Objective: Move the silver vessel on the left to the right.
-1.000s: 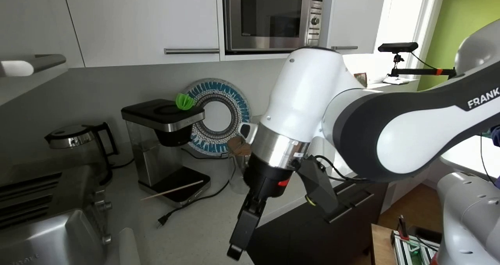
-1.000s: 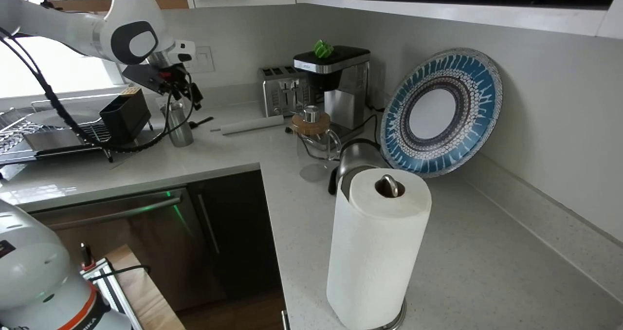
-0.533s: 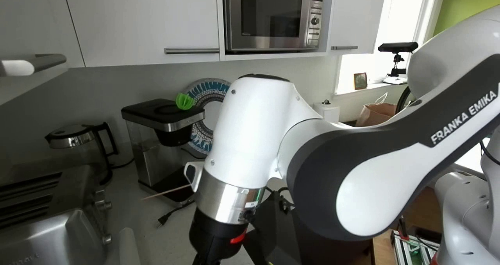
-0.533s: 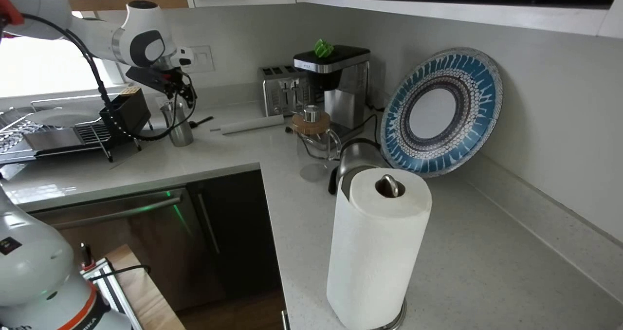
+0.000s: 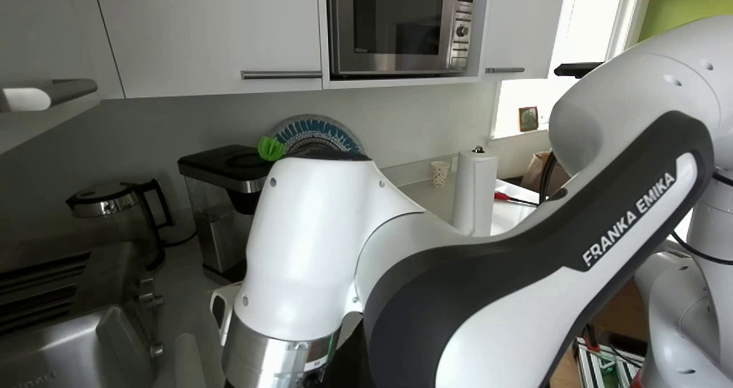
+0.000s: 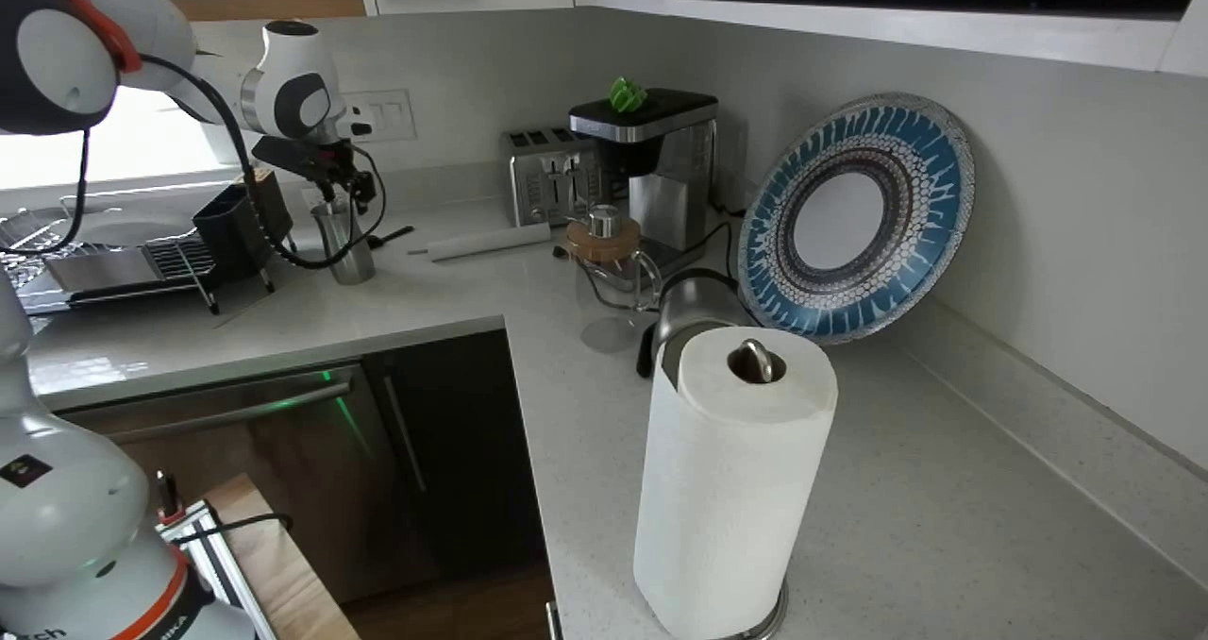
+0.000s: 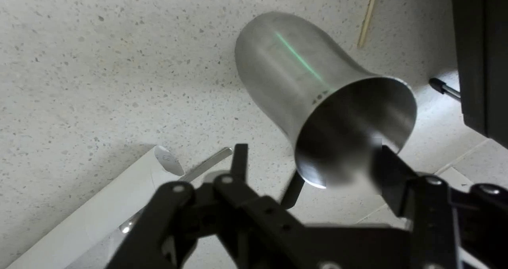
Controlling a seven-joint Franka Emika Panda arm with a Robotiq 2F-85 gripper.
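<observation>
In an exterior view I see the silver cylindrical steel vessel (image 6: 337,232) left of the white tube (image 6: 489,243).

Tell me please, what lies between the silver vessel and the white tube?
The wrist view shows a thin metal strip by the white tube and a black piece by the silver vessel.

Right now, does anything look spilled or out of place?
No spill shows. A green object sits atop the coffee machine, an unlikely spot; I can't tell what it is. In the wrist view, a blurred patch hides part of the rim of the silver vessel.
</observation>
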